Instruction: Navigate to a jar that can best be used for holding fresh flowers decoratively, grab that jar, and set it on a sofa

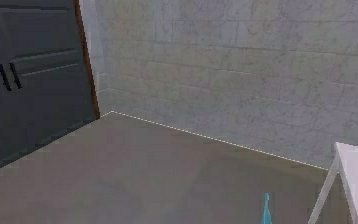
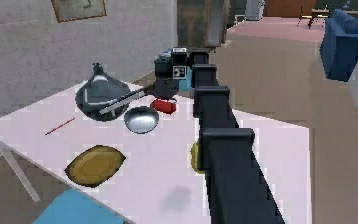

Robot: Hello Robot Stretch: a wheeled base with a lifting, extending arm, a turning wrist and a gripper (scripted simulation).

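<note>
smooth white table (image 2: 47,130): fingers (image 2: 127,99) by a round shiny metal bowl (image 2: 141,120); cannot tell if holding anything.

A white table (image 2: 152,178) carried everything. Just below the claw (image 2: 163,76) in the arm side view lay a small red thing (image 2: 165,104); whether the two touched could not be told. A shiny metal bowl (image 2: 140,120) stood near the claw, lower left of it. Left of the claw sat a dark jar with a narrow neck (image 2: 100,90). Farther left lay a thin red stick (image 2: 59,126). A flat yellow plate (image 2: 95,165) rested well apart from the claw, by the table's near edge.
</note>
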